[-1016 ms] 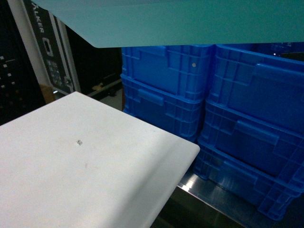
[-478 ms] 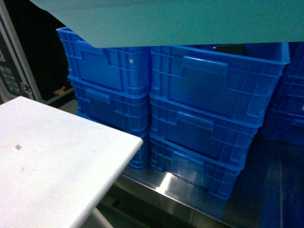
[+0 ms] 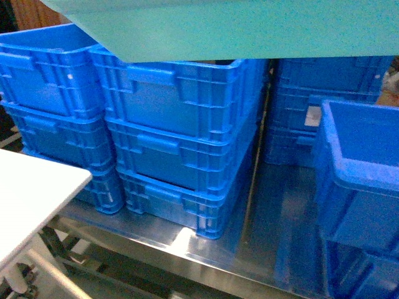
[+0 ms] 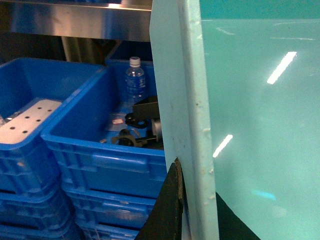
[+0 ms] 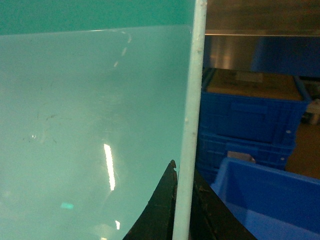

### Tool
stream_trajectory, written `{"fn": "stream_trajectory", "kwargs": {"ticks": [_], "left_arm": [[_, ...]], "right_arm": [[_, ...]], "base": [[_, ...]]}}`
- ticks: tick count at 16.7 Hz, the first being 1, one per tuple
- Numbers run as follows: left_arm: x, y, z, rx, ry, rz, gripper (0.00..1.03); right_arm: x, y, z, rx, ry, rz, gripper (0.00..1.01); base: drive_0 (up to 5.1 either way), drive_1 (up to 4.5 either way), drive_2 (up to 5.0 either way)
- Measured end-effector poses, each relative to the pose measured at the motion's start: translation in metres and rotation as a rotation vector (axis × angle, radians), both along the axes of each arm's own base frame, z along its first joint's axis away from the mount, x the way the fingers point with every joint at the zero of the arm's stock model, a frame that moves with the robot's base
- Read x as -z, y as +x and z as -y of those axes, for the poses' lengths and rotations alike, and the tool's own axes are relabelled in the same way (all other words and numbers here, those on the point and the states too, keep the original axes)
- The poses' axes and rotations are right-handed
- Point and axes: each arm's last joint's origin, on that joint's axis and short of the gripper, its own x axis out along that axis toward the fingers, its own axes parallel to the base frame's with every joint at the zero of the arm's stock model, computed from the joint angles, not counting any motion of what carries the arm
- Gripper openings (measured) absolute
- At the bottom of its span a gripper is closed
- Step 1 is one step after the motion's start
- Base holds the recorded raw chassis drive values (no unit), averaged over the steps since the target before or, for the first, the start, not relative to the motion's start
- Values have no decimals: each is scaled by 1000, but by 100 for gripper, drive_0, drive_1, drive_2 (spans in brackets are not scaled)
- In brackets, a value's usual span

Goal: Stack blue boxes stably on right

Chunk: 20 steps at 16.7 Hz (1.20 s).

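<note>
Both grippers [image 4: 186, 200] [image 5: 182, 210] pinch tub [image 3: 249, 25] rims.

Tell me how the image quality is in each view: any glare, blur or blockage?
Head view: soft focus, the turquoise tub blocks the top, and a bright reflection sits on the steel shelf. Left wrist view: white streaks of glare on the tub floor; the crate with the water bottle is fairly sharp. Right wrist view: the tub fills the left side, with one bright streak of glare; the crates are dim.
</note>
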Motion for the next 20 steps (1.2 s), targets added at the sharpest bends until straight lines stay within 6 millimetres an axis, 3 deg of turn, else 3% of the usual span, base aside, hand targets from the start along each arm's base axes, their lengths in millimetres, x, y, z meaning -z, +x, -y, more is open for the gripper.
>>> {"fn": "stream_trajectory", "kwargs": {"ticks": [9,16,20], "left_arm": [[0,0,0,-2,2,-1,2],[0,-1,1,1,4,3,2],[-1,-2,1,1,3,6,2]], "right_arm": [[0,0,0,0,0,0,7],[0,0,2,5,0,-1,7],[-1,-1,1,4,0,2,7]], "base": [[295,-545,-228],[-48,-48,-48],[0,414,-414]]}}
